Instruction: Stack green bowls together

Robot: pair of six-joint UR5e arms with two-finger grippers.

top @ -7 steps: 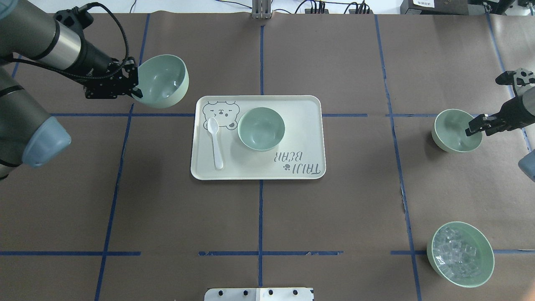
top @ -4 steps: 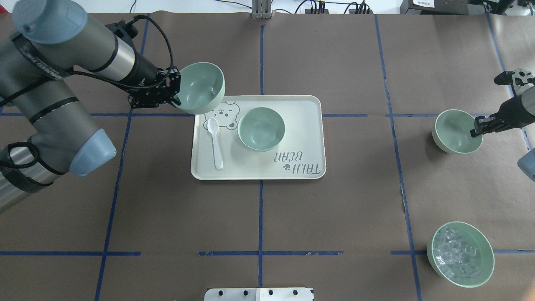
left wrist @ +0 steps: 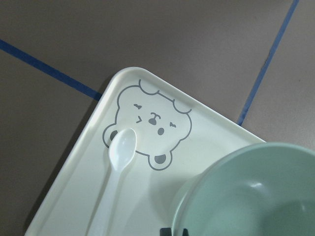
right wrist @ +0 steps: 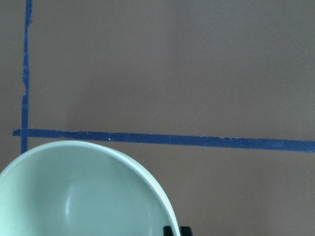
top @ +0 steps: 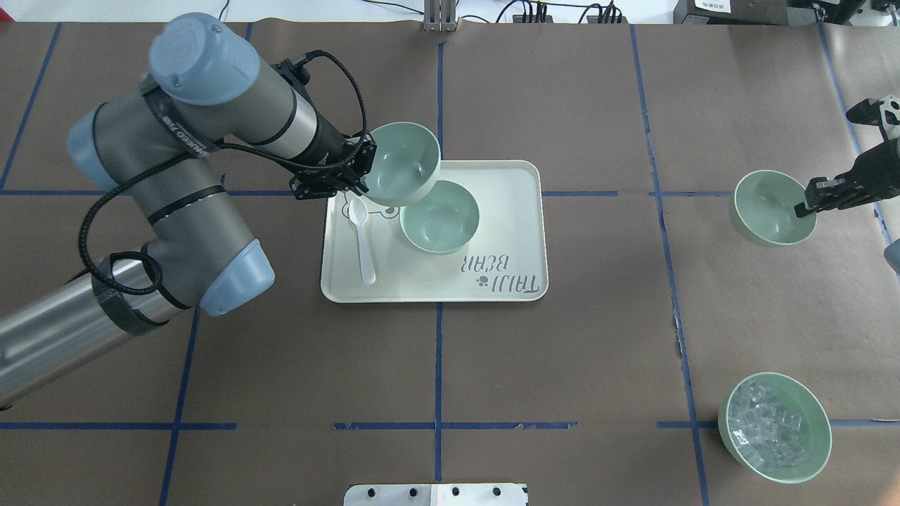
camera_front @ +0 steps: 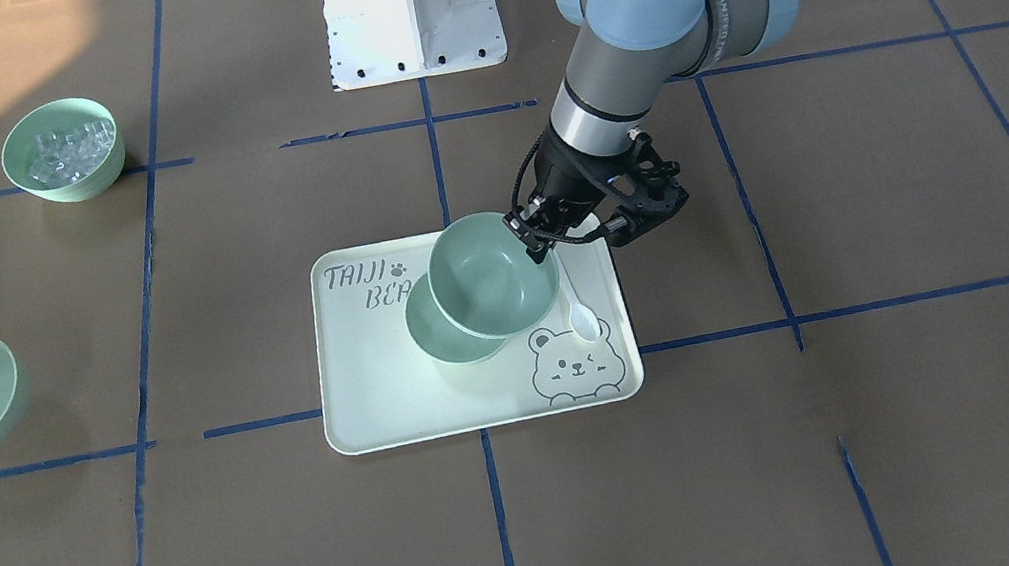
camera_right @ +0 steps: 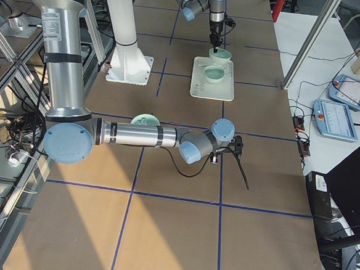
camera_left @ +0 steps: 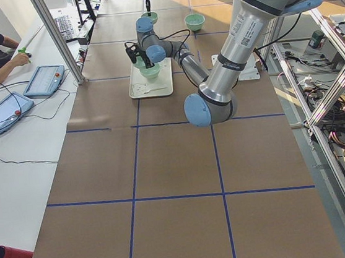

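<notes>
My left gripper (top: 357, 173) is shut on the rim of a mint-green bowl (top: 402, 164) and holds it in the air over the tray's left part. That bowl partly overlaps a second green bowl (top: 441, 218) standing on the tray. In the front view the held bowl (camera_front: 491, 277) hangs just above the tray bowl (camera_front: 442, 333), offset to one side. My right gripper (top: 807, 202) is shut on the rim of a third green bowl (top: 770, 207) at the table's right, and that bowl looks slightly tilted. This third bowl also shows in the right wrist view (right wrist: 83, 196).
The pale bear-print tray (top: 510, 211) lies mid-table with a white plastic spoon (top: 364, 242) on its left part, under my left wrist. A green bowl of clear ice-like cubes (top: 773, 427) stands at the near right. Blue tape lines cross the brown table cover.
My left arm has carried its bowl to the right, from over the bare table to above the tray beside the tray bowl. My right gripper and its bowl have shifted slightly farther away.
</notes>
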